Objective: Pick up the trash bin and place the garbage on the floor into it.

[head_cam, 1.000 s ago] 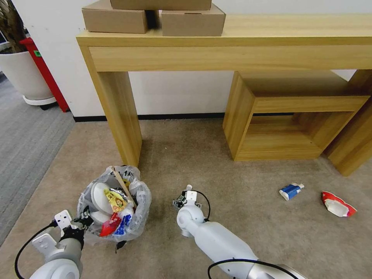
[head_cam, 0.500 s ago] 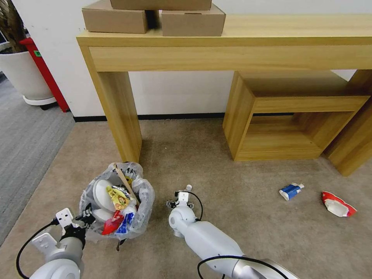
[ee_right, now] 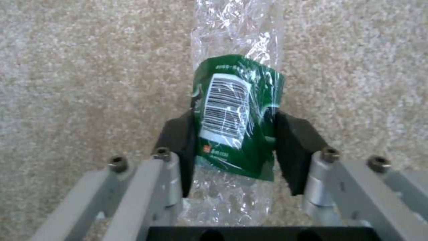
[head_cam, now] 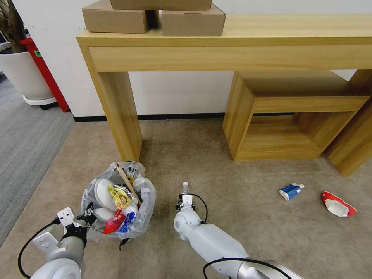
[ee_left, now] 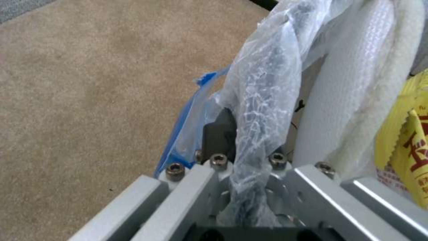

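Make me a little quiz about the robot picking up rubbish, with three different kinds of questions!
1. True or false: the left gripper is clamped on the bagged rim of the trash bin.
2. Multiple choice: what sits between the right gripper's fingers? A) a red wrapper B) a clear plastic bottle with a green label C) a wooden stick
3. Fill in: the blue-white tube and the red and white wrapper lie on the ____.

Key
1. True. The left wrist view shows the rim and bag pinched between the fingers.
2. B, the plastic bottle.
3. The beige carpet, on the robot's right side.
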{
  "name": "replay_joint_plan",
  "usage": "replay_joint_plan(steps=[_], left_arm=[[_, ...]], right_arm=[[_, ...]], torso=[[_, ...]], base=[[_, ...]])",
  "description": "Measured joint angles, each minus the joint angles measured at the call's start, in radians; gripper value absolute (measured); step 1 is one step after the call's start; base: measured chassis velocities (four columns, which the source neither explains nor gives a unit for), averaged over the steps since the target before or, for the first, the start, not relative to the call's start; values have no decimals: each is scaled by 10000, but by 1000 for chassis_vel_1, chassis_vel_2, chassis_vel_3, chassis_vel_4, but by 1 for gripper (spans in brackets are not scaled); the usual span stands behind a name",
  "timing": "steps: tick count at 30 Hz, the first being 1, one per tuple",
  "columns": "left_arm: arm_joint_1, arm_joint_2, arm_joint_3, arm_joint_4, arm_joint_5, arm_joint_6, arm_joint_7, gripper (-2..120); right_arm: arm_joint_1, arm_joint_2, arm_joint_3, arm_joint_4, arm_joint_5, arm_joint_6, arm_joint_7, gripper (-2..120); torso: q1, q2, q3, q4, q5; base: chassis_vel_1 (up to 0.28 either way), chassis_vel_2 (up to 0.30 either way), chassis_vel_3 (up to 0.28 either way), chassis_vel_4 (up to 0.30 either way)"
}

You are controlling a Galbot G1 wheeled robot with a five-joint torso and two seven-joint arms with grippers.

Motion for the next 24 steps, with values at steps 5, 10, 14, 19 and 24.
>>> replay_joint_plan(steps=[5,10,14,19,24], left_arm=[[-3,-8,1,-2,12,-6,2,0],[-20,-5,-3,15,13,-7,3,0],[-59,59,-26,102,-1,-7,0,0],[-97,99,-32,169,-15,-3,-11,0],[-138,103,9,196,-11,49,-34,0]], right_arm=[[-132,-367,-38,376,-52,100,-174,31],[-412,-1093,-38,1544,-162,566,-616,30],[-740,-2057,122,3345,-259,1161,-1233,30],[-993,-3188,313,4902,-606,2005,-1910,25],[-789,-5684,469,8438,-614,2777,-2970,23]], torso=[[0,-1,1,-1,0],[0,-1,1,-2,0],[0,-1,1,-1,1],[0,-1,1,-1,4],[0,0,0,-5,2]], base=[[0,0,0,0],[0,0,0,0],[0,0,0,0],[0,0,0,0],[0,0,0,0]])
